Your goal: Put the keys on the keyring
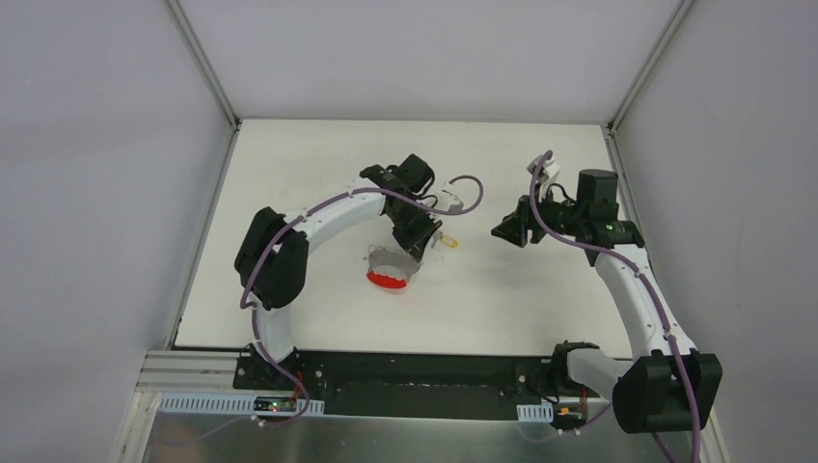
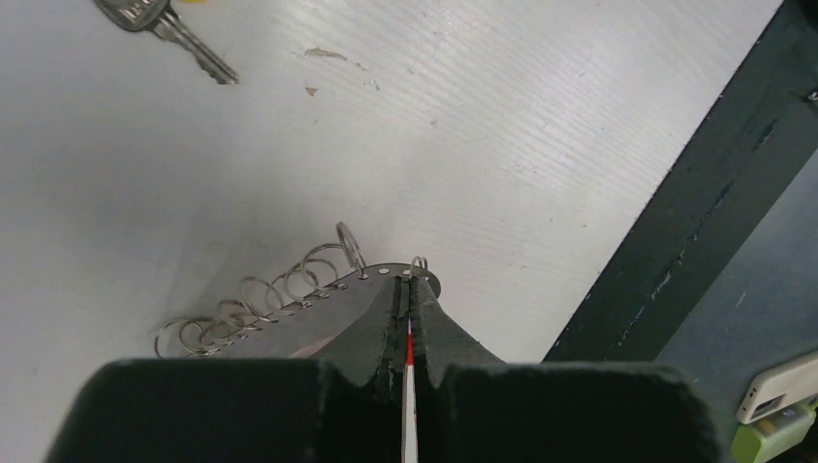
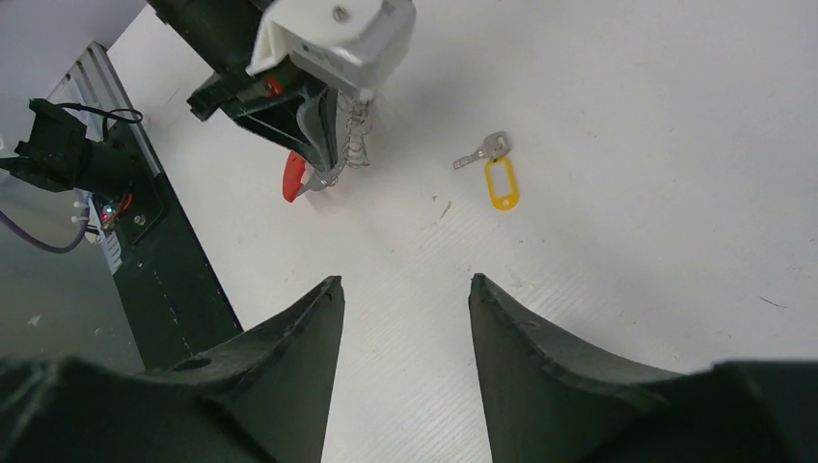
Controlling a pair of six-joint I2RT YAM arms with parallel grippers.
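My left gripper (image 1: pixel 409 249) is shut on a thin grey plate (image 2: pixel 323 311) that carries a fanned row of wire rings (image 2: pixel 275 294) and has a red curved band (image 1: pixel 387 281). It holds the plate edge-on just over the table. In the right wrist view the plate (image 3: pixel 328 172) hangs below the left gripper (image 3: pixel 323 145). One silver key (image 1: pixel 443 238) with a yellow tag (image 3: pixel 502 183) lies loose on the table, right of the ring plate. It also shows in the left wrist view (image 2: pixel 166 27). My right gripper (image 1: pixel 504 231) is open and empty, raised to the right of the key (image 3: pixel 485 150).
The white table (image 1: pixel 521 299) is walled by grey panels on three sides. A black base rail (image 1: pixel 405 386) runs along the near edge and shows in the left wrist view (image 2: pixel 695 222) and the right wrist view (image 3: pixel 183 270). Purple cables loop off both arms.
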